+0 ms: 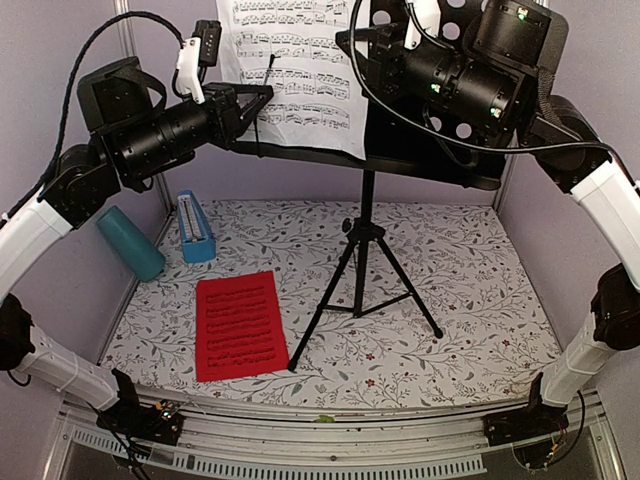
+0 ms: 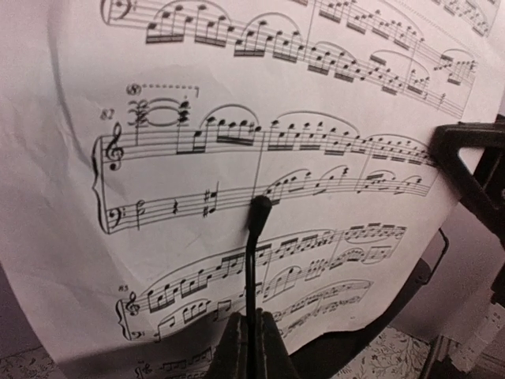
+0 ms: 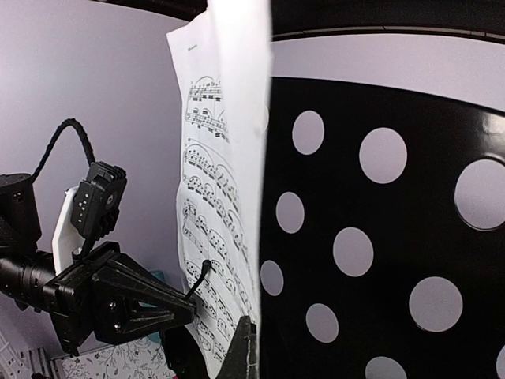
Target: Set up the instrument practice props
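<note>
The black music stand point(image 1: 365, 250) stands on its tripod mid-table, its perforated desk point(image 3: 331, 181) up at the top right. The white sheet of music point(image 1: 300, 70) leans against the desk's left part. My left gripper point(image 2: 251, 339) is shut on the stand's thin wire page holder point(image 2: 252, 260), whose tip lies against the sheet point(image 2: 237, 118). My right gripper point(image 3: 246, 351) is shut on the right edge of the sheet point(image 3: 209, 197). The red sheet of music point(image 1: 238, 325) lies flat at front left. The blue pyramid metronome point(image 1: 194, 228) stands at back left.
A teal cylinder cup point(image 1: 130, 243) leans at the left wall beside the metronome. Purple walls close in the back and both sides. The tripod's legs spread over the middle of the flowered tablecloth point(image 1: 470, 290).
</note>
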